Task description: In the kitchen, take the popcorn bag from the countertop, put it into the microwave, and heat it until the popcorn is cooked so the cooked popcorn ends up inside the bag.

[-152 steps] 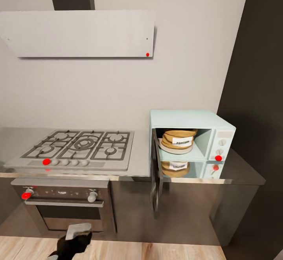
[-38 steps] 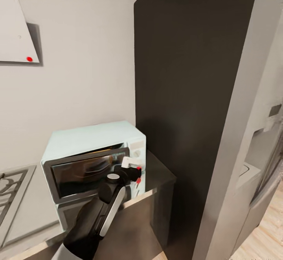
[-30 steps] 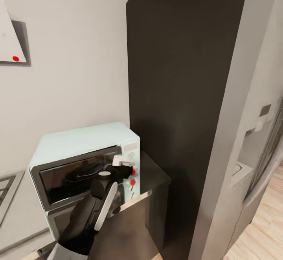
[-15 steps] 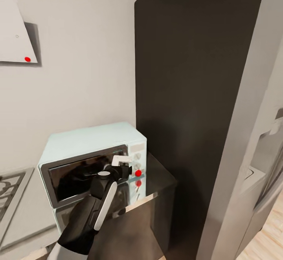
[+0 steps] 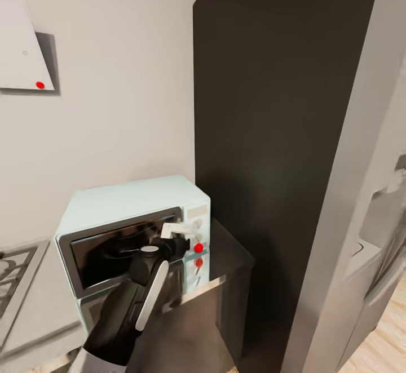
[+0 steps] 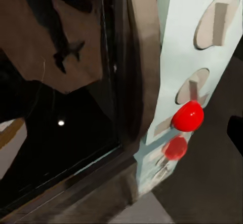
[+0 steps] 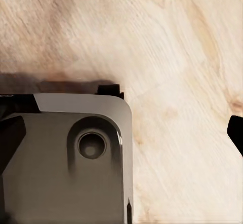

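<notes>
The mint-blue microwave (image 5: 129, 207) stands on the grey countertop (image 5: 228, 252) with its dark glass door (image 5: 121, 249) closed. The popcorn bag and popcorn are hidden behind that glass. My left gripper (image 5: 178, 236) is open and reaches in front of the right control panel, just left of the red button (image 5: 198, 247). In the left wrist view the red button (image 6: 187, 116) sits close ahead below two round knobs (image 6: 215, 19), beside the door glass (image 6: 61, 107). My right gripper (image 7: 121, 135) is open and hangs above the wooden floor (image 7: 177, 41).
A tall dark cabinet (image 5: 270, 136) rises directly right of the microwave. The range hood (image 5: 20, 46) hangs on the wall at the left and a corner of the gas hob (image 5: 11, 271) shows below it. A grey part of my own base (image 7: 66, 158) lies under the right gripper.
Five seconds ago the microwave door stood open with the popcorn bag inside; now it is closed. The view has swung right. My left arm has risen to the control panel, hardly moving lately.
</notes>
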{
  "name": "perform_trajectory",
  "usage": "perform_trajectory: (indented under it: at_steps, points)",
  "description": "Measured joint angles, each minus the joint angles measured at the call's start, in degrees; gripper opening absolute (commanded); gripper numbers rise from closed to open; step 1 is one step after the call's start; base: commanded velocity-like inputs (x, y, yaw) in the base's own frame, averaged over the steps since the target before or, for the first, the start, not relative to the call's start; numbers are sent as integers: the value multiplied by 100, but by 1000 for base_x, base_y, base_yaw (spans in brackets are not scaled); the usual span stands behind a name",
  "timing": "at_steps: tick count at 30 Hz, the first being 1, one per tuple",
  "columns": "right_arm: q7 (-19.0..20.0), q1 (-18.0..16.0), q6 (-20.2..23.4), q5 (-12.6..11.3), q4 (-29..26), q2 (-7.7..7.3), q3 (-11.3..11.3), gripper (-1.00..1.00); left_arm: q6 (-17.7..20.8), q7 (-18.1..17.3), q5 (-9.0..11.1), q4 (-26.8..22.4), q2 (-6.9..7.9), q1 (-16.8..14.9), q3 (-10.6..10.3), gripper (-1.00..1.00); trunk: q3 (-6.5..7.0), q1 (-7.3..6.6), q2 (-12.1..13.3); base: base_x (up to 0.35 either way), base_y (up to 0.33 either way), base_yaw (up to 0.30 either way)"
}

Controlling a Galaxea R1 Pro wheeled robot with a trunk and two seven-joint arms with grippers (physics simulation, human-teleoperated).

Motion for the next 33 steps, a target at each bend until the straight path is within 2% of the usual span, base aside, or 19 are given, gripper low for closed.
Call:
perform_trajectory:
  at_steps: [9,16,19,22,23,25,26,27,28,29,31,32,33]
  points:
    - [-2,0,-17,0,0,4,0,100,0,7,-6,22,-5,0,-16,100,0,0,0,-345,0,0]
    - [-1,0,-12,8,0,13,7,100,-21,-13,86,139,-5,0,-45,100,0,0,0,-346,0,0]
    - [-1,0,-12,18,0,18,8,100,-123,-26,364,867,-5,0,-129,100,0,0,0,-346,0,0]
    - [-1,0,-8,24,0,27,15,100,-513,-18,949,1401,-5,0,-170,100,0,0,0,-345,0,0]
    - [-1,0,-5,27,0,31,17,100,-709,-14,1164,1772,-5,1,-176,100,-1,0,1,-326,0,0]
    - [-3,0,-7,27,0,33,17,100,-857,-36,1302,2251,-5,0,-176,100,-1,0,0,-172,0,0]
    - [-2,0,-10,27,0,36,17,100,-1086,-64,1449,2724,-5,0,-169,100,-1,-1,-1,-34,0,0]
    - [-3,0,-11,27,0,41,17,100,-1735,-84,1713,3558,-5,0,-158,100,-1,-3,-1,-17,0,0]
    - [-2,0,-8,27,2,43,17,100,-2195,-91,1850,4223,-5,2,-153,100,-2,-3,0,-9,0,0]
    - [-2,0,-5,27,1,43,17,100,-2586,-98,1936,4790,-5,2,-149,100,-2,-3,0,-6,0,0]
    - [-2,0,-4,28,1,44,17,100,-2912,-107,1998,5577,-5,1,-141,100,-1,-3,-1,-3,0,0]
    - [-2,0,-4,27,0,44,16,100,-3095,-157,2016,6241,-5,-1,-133,100,-1,-4,-1,0,0,0]
    - [-2,0,-4,27,0,44,17,100,-3253,-271,2021,7146,-5,0,-118,100,-1,-3,-1,0,0,0]
